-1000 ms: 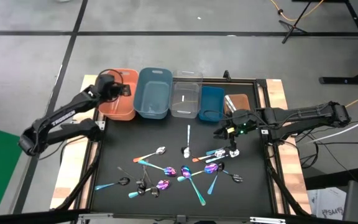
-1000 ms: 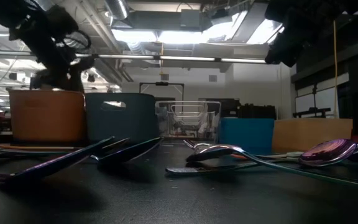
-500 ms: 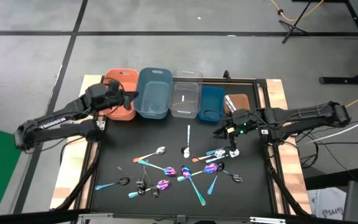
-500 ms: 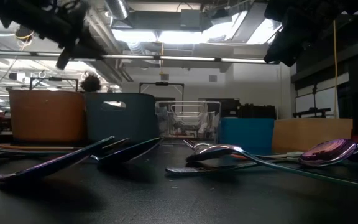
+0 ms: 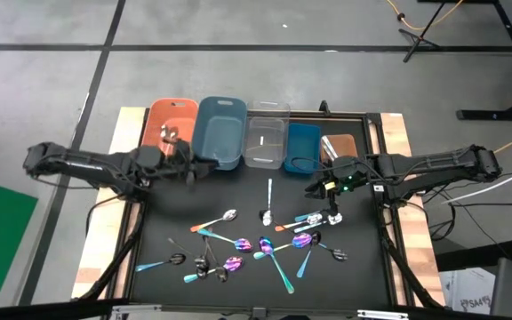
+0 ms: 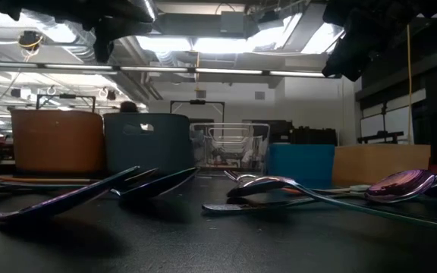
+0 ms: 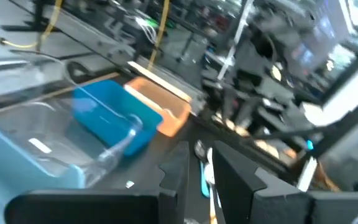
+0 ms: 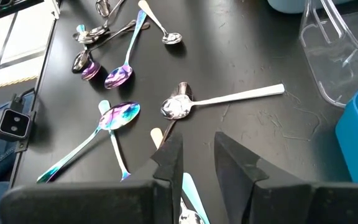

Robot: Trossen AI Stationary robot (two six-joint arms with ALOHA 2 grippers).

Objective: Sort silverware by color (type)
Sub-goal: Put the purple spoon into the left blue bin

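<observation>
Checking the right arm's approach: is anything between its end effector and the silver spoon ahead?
Yes: a light-blue spoon handle and a pale one lie between the right end effector and the silver spoon.

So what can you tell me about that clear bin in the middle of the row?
The clear bin is a see-through plastic rectangle with rounded corners and an open top. It stands upright in the middle of the row along the mat's far edge, close between the grey-blue bin and the blue bin. A small pale patch shows on its floor; whether that is a label or a utensil is unclear. In the low view its thin walls let the room show through. Neither gripper touches it.
</observation>
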